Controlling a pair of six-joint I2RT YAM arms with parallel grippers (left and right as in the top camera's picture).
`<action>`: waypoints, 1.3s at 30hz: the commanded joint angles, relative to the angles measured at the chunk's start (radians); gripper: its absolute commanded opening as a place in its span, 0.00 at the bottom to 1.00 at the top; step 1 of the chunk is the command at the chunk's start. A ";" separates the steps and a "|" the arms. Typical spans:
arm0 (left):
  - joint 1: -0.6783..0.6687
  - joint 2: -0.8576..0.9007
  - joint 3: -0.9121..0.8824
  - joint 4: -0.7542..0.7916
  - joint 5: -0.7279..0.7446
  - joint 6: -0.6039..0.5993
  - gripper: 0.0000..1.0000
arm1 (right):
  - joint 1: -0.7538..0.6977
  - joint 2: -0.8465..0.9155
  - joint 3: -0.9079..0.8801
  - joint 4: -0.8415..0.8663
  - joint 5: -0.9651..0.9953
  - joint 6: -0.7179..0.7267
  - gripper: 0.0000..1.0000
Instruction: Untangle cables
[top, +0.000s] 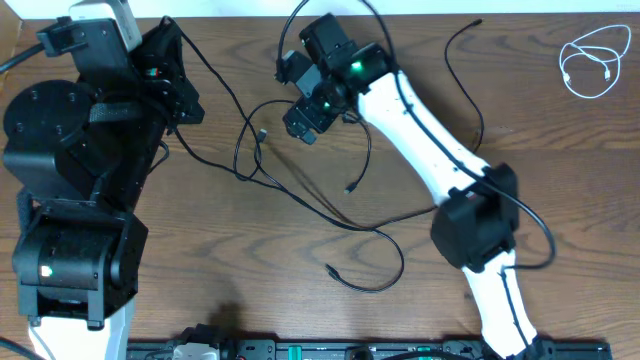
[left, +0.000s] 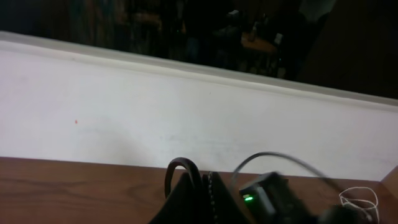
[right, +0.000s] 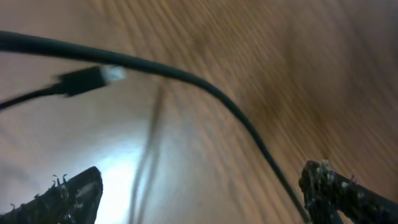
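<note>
The right pincer (right: 202, 190) is standing with its jaws wide apart, holding nothing, and is hanging low over the bench (top: 560, 180) near the middle of the far edge. A black cable (right: 155, 64) is crossing the gap ahead of the fingers. The blurred wrist view is not showing contact with either finger. A small plug (right: 87, 79) is lying just beyond the cable. The left pincer (left: 207, 194) is sitting with its jaws pressed together by the far left corner, facing the white wall (left: 124, 112). Whether a strand is pinched there cannot be told.

Step in hand, as judged: the right arm is lining up to take one strand of the black tangle (top: 300, 198), which is sprawling from beneath the pincer toward the bench centre and the near edge. The next move is calling for a descent onto a single strand, close to its plug end, then a pull away from the crossings.

Room: the white cable (top: 604, 62) is lying coiled by itself in the far right corner, well apart from the tangle. Bare bench is lying open down the right side. The far edge is sitting close behind the pincer, so a pull that way is offering little margin.
</note>
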 joint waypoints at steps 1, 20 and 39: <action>0.005 0.001 0.021 0.003 -0.008 -0.020 0.07 | -0.005 0.087 -0.009 0.052 0.011 -0.051 0.96; 0.034 -0.006 0.021 0.049 -0.139 -0.019 0.08 | -0.270 0.096 -0.003 0.141 0.377 0.301 0.01; 0.270 0.201 0.021 -0.028 -0.199 -0.020 0.07 | -0.774 -0.386 -0.003 -0.158 0.095 0.459 0.01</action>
